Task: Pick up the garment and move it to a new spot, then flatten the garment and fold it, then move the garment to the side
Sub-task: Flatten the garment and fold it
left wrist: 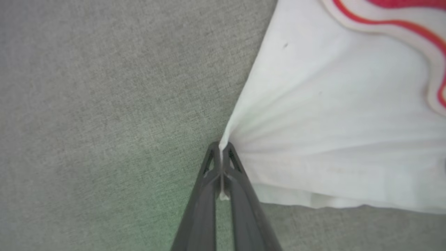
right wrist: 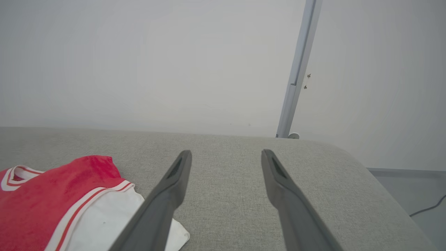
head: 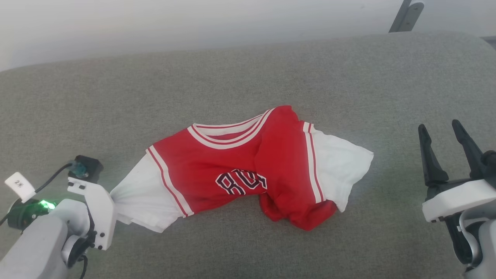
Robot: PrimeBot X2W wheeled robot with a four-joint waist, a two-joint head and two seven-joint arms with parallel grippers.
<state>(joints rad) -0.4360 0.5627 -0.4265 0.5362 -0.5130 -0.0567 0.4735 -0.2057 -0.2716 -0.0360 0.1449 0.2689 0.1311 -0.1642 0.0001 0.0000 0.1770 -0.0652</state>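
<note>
The left gripper, low by the cushion's front edge at the left, has its fingers pinched tight on a thin fold at the outer edge of the garment's white sleeve. The cloth fans out from the pinch in taut pleats. With so little fabric between the tips, I judge a slow, upward lift safer than a sideways tug, which could pull the sleeve free.

The garment lies crumpled across the middle of the grey cushion, nearer its front edge, with its red lower part bunched at the right. The right gripper hovers toward the cushion's right end, fingers spread wide and empty. Taking the far sleeve would probably keep the shirt from hanging in a rope.

The cushion is woven fabric with a rounded back right corner. Behind it are a plain pale wall and a slanting grey pole, and past the cushion's right edge, floor with a dark cable.
</note>
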